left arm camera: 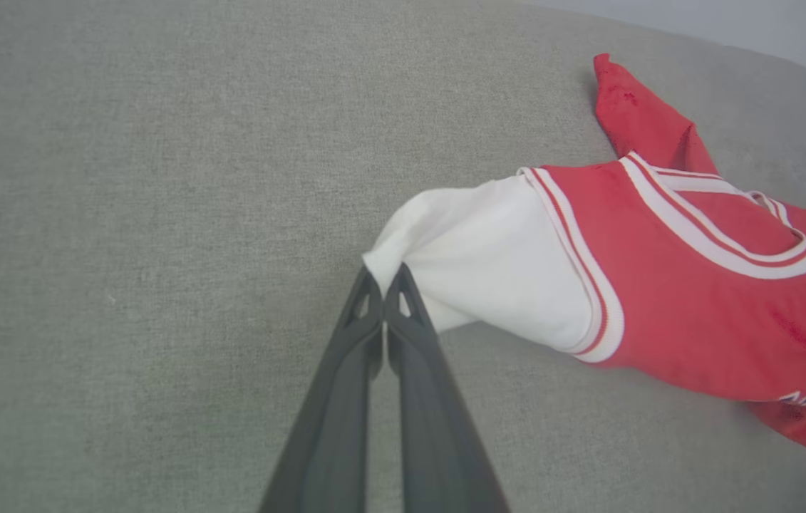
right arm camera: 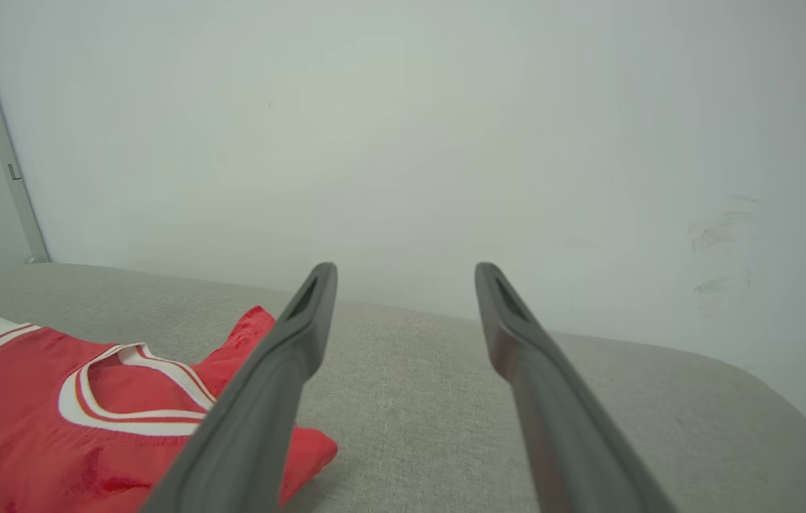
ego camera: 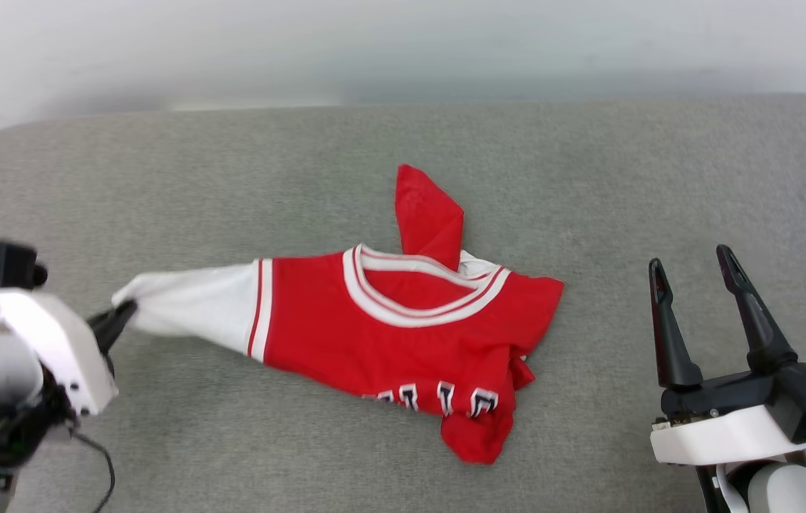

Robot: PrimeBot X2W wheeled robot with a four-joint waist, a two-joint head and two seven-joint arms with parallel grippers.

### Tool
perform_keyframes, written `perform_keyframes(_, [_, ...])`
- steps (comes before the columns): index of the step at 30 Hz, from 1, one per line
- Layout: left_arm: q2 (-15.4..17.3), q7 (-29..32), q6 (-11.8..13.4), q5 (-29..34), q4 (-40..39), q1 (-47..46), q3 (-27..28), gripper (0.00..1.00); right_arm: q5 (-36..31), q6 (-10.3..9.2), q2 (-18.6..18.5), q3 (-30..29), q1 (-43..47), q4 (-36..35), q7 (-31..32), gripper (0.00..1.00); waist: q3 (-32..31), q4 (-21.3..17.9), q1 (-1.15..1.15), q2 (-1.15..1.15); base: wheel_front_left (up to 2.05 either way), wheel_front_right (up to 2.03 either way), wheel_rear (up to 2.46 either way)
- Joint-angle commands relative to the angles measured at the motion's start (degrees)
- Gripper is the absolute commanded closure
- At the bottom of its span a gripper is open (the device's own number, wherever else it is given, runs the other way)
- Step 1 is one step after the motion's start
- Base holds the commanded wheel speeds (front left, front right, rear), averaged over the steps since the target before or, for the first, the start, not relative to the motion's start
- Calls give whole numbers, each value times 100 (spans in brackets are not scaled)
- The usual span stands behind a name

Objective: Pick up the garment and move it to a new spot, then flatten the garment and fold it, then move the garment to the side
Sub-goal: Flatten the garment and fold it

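Left gripper [left arm camera: 383, 285] is clamped tight on the tip of the white sleeve [ego camera: 189, 310], both fingers pressed together with no gap. From that pinch the garment [ego camera: 388, 335] runs away to this gripper's right across the grey cushion [ego camera: 231, 178]. The sleeve is drawn out long and the red body lies crumpled beyond it. The striped neckline [ego camera: 417, 299] faces up, black lettering [ego camera: 445, 400] shows along the near edge, and one red flap [ego camera: 427, 217] pokes toward the far side. Further right, well apart from the cloth, right gripper [ego camera: 688, 256] hovers with fingers spread wide and nothing between them, pointing toward the pale wall [right arm camera: 445, 142].
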Motion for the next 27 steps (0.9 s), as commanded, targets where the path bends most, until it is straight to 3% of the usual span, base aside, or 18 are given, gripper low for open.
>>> perform_keyframes(1, [5, -112, 52, -68, -38, 228, 74, 100, -42, -4, 8, 15, 79, 23, -13, 0, -112, 117, 0, 0, 0, 0, 0])
perform_keyframes(7, [-100, -569, 233, -191, 67, 1109, 186, 100, -36, -4, 8, 77, 128, 106, -13, 0, -265, 151, 0, 0, 0, 0, 0])
perform_keyframes(12, [-281, -917, 240, -107, 151, 1596, 82, 100, -28, -4, 8, 105, 198, 153, -13, 0, -391, 143, 0, 0, 0, 0, 0])
perform_keyframes(13, [-328, -1030, 240, -49, 127, 1636, 61, 16, -31, -4, 8, 108, 204, 162, -13, 0, -419, 142, 0, 0, 0, 0, 0])
perform_keyframes(14, [-400, -1168, 229, -22, 106, 1668, 61, 0, -33, -4, 8, 104, 211, 168, -13, 0, -448, 142, 0, 0, 0, 0, 0])
perform_keyframes(18, [-572, -1992, 179, 401, -19, 1577, 94, 0, -35, -4, 8, 71, 298, 188, -13, 0, -553, 153, 0, 0, 0, 0, 0])
perform_keyframes(23, [-742, -3528, 256, 1339, -216, 1580, 133, 0, -65, -4, 8, 53, 310, 174, -13, 0, -660, 139, 0, 0, 0, 0, 0])
perform_keyframes(27, [-1063, -3817, 395, 2079, -734, 1748, 472, 0, -45, -4, 8, -1, 388, 111, -13, 0, -713, 167, 0, 0, 0, 0, 0])
